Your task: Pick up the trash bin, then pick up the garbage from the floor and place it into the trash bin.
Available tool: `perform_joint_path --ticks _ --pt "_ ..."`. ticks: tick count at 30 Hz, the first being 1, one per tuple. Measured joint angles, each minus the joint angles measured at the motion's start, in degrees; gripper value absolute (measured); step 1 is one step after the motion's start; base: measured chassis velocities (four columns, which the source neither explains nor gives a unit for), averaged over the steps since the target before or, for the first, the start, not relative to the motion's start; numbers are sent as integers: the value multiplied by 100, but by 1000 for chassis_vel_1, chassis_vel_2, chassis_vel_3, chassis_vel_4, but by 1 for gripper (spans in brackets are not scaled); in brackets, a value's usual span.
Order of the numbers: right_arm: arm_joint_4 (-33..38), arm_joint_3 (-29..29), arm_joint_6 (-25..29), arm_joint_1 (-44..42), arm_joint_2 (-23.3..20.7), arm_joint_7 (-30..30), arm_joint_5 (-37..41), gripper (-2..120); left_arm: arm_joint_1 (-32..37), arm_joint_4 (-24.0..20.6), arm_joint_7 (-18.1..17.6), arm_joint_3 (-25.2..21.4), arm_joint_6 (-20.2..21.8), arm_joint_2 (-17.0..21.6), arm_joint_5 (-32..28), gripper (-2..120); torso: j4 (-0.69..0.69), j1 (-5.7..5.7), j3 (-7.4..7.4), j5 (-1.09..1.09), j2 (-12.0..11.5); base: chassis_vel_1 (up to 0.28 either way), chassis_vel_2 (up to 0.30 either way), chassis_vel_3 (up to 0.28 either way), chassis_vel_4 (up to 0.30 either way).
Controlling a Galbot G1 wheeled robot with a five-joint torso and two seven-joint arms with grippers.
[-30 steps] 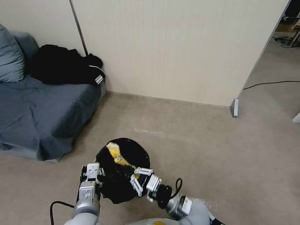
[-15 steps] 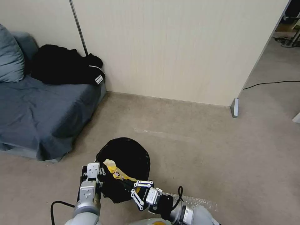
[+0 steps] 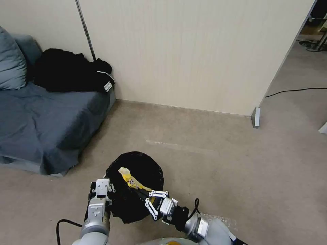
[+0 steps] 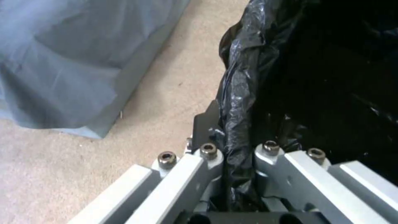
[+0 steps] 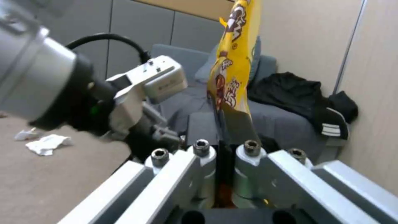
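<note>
Yellow wrapper [image 3: 131, 178] is hanging over the trash bin [image 3: 136, 185], clenched in right gripper [image 3: 150, 200]; left gripper [image 3: 100, 194] is gripping its rim; crumpled paper [image 5: 43, 144] is lying uncollected.

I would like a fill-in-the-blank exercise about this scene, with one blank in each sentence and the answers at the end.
1. The right gripper is shut on a ____ wrapper.
2. The left gripper is shut on the rim of the ____, over its black bag.
3. The wrapper is held above the bin's ____.
4. Crumpled ____ paper lies on the floor.

Answers: yellow; bin; opening; white
</note>
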Motion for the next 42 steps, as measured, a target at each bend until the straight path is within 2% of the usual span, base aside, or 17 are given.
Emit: perform_joint_path --ticks 12,13,14,16,17,19,20,23,24,26,30,32,33,35,36,38,42 --pt "-188 -208 -267 367 91 253 20 1 11 24 -2 41 0 -10 35 1 0 0 0 0 0 0 0 0 0" --pt "-195 -220 -287 382 99 285 -5 6 10 23 -2 43 0 -10 35 1 0 0 0 0 0 0 0 0 0" --pt "-195 -220 -287 382 99 285 -5 6 10 23 -2 43 0 -10 35 1 0 0 0 0 0 0 0 0 0" --pt "-190 -257 -342 400 79 343 -33 16 10 12 -2 45 -1 -18 35 1 0 0 0 0 0 0 0 0 0" --pt "-190 -257 -342 400 79 343 -33 16 10 12 -2 45 -1 -18 35 1 0 0 0 0 0 0 0 0 0" --pt "-152 -272 -381 417 42 372 -48 27 9 -5 -2 47 -4 -19 34 1 0 1 0 0 0 0 0 0 0" --pt "-152 -272 -381 417 42 372 -48 27 9 -5 -2 47 -4 -19 34 1 0 1 0 0 0 0 0 0 0" --pt "-98 -282 -410 400 25 490 -70 40 -4 -30 -1 45 -4 -18 17 1 0 0 0 1 0 0 0 0 0" --pt "-98 -282 -410 400 25 490 -70 40 -4 -30 -1 45 -4 -18 17 1 0 0 0 1 0 0 0 0 0" --pt "-48 -282 -433 363 -39 517 -84 52 -19 -44 1 41 -4 -16 1 1 0 0 0 0 0 0 0 0 0" --pt "-11 -283 -442 353 -118 523 -93 62 -25 -55 2 40 -4 -10 -7 1 -1 0 0 0 0 0 0 0 0" --pt "18 -300 -455 398 -186 530 -92 74 -25 -62 2 25 -1 3 -21 1 0 0 0 0 0 0 0 0 0" --pt "18 -300 -455 398 -186 530 -92 74 -25 -62 2 25 -1 3 -21 1 0 0 0 0 0 0 0 0 0" --pt "87 -312 -469 419 -266 538 -90 86 -24 -68 2 -4 4 21 -37 1 0 1 0 0 0 0 0 0 0" --pt "87 -312 -469 419 -266 538 -90 86 -24 -68 2 -4 4 21 -37 1 0 1 0 0 0 0 0 0 0" --pt "205 -307 -481 419 -357 552 -88 95 -14 -88 5 -34 6 38 -61 1 0 0 0 1 0 0 0 0 0" --pt "486 -160 -560 413 -481 589 -65 100 -13 -92 15 -77 -3 58 -138 1 0 0 0 1 0 0 0 0 0"
